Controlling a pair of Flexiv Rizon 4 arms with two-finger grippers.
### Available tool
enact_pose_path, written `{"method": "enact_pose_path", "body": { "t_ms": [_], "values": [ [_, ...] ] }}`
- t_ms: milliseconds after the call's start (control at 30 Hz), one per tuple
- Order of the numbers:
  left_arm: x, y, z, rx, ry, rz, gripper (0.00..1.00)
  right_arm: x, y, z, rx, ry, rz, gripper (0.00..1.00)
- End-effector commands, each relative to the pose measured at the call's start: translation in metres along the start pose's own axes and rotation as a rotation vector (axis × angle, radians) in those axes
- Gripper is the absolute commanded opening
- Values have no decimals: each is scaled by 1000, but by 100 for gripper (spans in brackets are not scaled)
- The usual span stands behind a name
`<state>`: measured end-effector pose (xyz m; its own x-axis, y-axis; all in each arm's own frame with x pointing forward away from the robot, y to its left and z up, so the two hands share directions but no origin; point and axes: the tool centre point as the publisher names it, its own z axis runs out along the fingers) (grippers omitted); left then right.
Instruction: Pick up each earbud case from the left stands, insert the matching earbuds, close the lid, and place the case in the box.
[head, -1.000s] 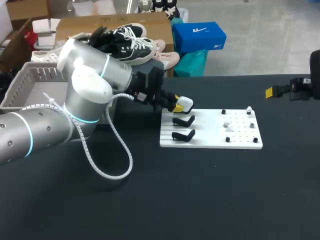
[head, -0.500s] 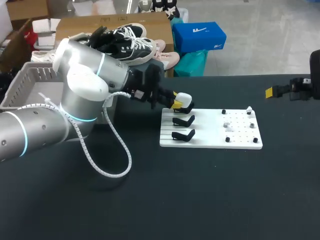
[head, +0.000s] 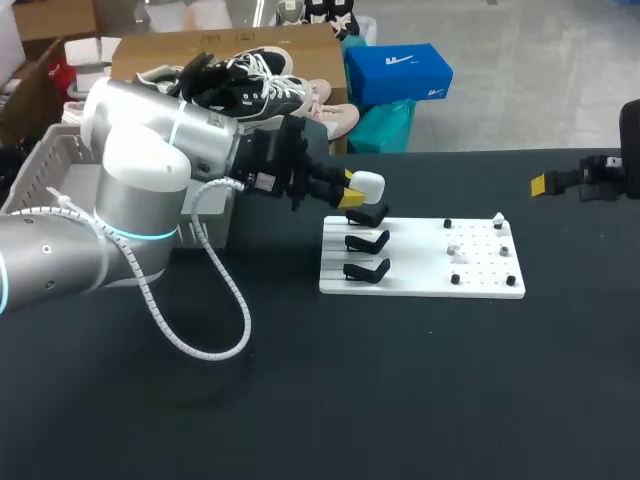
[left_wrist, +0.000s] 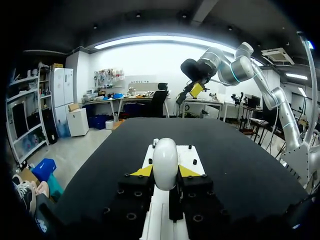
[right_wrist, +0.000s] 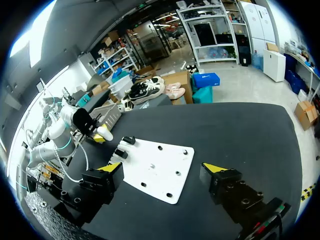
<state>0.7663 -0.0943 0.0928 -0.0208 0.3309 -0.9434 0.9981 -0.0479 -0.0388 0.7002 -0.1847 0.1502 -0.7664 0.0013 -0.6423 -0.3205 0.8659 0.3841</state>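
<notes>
Jaws on the left arm (head: 150, 190), which came in across the front of the grey box (head: 50, 175) at the desk's (head: 400, 400) far left, were closed on the white earbud case (head: 368, 185). The left wrist view showed both yellow fingertips (left_wrist: 141, 171) pressed to its sides, with the rounded case standing up between them. It hung just above the farthest of the three black stands (head: 368, 241), apart from it, and its lid looked shut, though the seam was too small to make out.

By my reading the task was at its first step, with one case picked and nothing further done. No case could be seen in the box, and the two nearer stands carried none.

Further right on the white board (head: 420, 283), among dark pegs (head: 456, 279), sat small pale pieces that I took for the earbuds (head: 453, 248), not yet fitted. Fitting them, closing the lid and boxing the case all remained.

At the far right the right arm (head: 600, 175) sat near the desk's edge, well apart from the board. Its jaws stood wide open with nothing between the fingertips (right_wrist: 111, 167).
</notes>
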Motion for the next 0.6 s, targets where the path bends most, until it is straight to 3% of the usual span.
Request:
{"method": "enact_pose_path", "body": {
  "t_ms": [33, 600],
  "values": [
    [-4, -35, -7, -115, -29, 10, 0, 0, -2, 0, -7, 1, -1, 100],
    [-22, -63, -20, -96, -85, 35, 0, 0, -2, 0, -7, 1, -1, 100]
  ]
}}
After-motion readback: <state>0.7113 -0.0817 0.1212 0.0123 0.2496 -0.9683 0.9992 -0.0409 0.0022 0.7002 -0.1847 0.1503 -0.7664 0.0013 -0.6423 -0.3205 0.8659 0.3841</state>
